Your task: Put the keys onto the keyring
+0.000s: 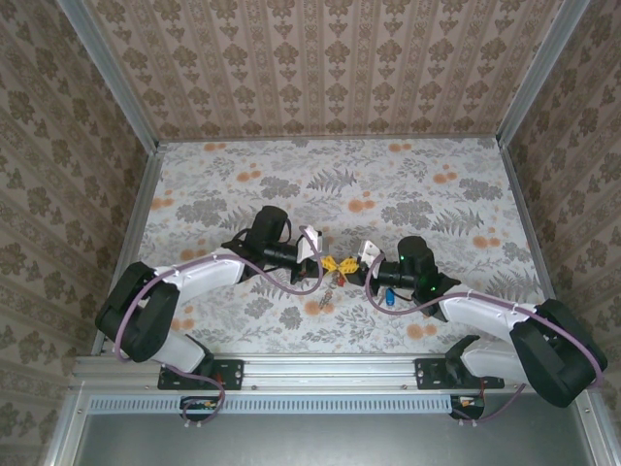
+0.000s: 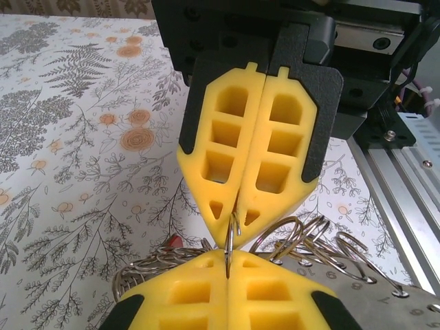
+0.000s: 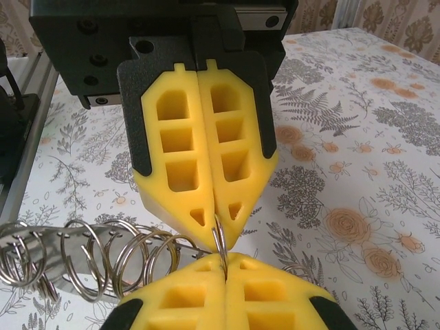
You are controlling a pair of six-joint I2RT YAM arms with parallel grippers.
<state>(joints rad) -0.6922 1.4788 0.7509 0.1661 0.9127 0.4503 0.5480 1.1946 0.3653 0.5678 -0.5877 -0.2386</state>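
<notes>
A small silver split keyring [image 2: 232,237] stands on edge between two pairs of yellow fingertips that meet tip to tip. My left gripper [image 2: 228,267] is shut on its lower part and my right gripper [image 2: 234,214] is shut on its upper part. The right wrist view has the same keyring [image 3: 220,240], with my right gripper [image 3: 223,265] below and my left gripper [image 3: 218,230] above. From the top, the left gripper [image 1: 330,263] and right gripper [image 1: 346,264] touch at mid-table. A red key head [image 2: 173,242] peeks out beside the rings. A blue key [image 1: 388,298] lies under the right arm.
A metal rack with numbered slots [image 2: 357,285] holds several more silver rings [image 3: 82,254] right beside the fingertips. Small keys [image 1: 330,286] lie on the floral tabletop [image 1: 437,204] below the grippers. Patterned walls close in the table; an aluminium rail [image 1: 320,369] runs along the near edge.
</notes>
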